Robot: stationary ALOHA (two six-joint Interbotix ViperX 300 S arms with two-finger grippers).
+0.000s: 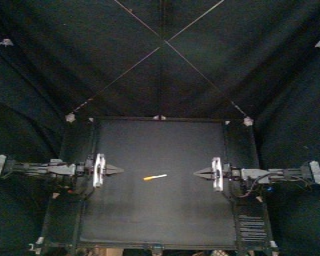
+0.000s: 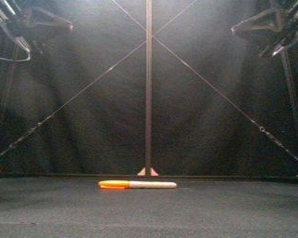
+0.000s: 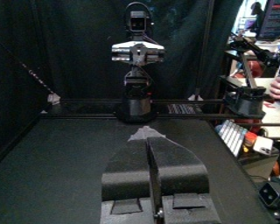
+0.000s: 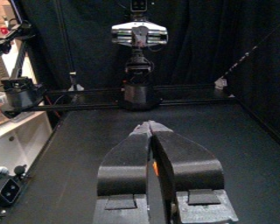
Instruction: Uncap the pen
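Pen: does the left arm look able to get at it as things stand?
Probably yes: the pen lies alone mid-table, nothing between it and the left gripper, which points toward it. Its shut jaws would have to open first.

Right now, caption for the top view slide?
Orange-capped pen lies untouched on the table between left gripper and right gripper, both with jaws shut, pointing inward.

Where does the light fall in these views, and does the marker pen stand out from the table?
Front view: light falls high on the back curtain; the marker pen shows bright, orange cap and white barrel, on the dark table. Top view: the pen is a pale streak on the greyish table; no clear shadow shows.
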